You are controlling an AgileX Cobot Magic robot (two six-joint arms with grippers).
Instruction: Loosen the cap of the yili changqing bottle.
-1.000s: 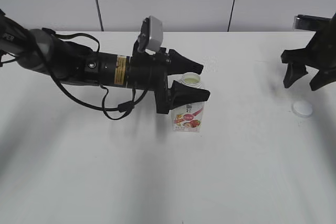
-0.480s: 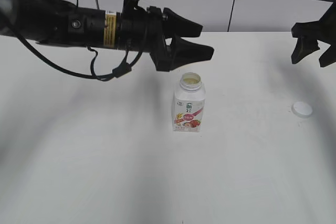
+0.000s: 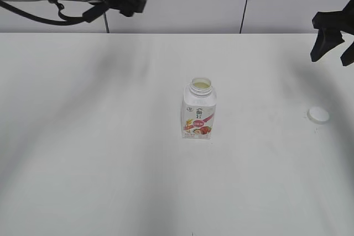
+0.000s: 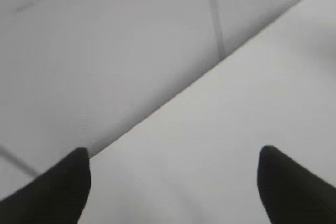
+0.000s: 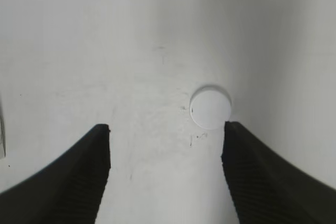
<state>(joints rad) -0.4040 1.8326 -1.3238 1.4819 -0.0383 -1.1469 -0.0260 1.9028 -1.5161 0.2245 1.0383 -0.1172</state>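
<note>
Cap lies on the counter ahead of my empty, wide right jaws; bottle stands open. Left jaws wide, empty, well clear. I judge only retreat remains: keep both high.

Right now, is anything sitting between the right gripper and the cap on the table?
Nothing visible is. The cap lies alone on the bare table, below the right gripper, whose fingers are spread wide and empty.
</note>
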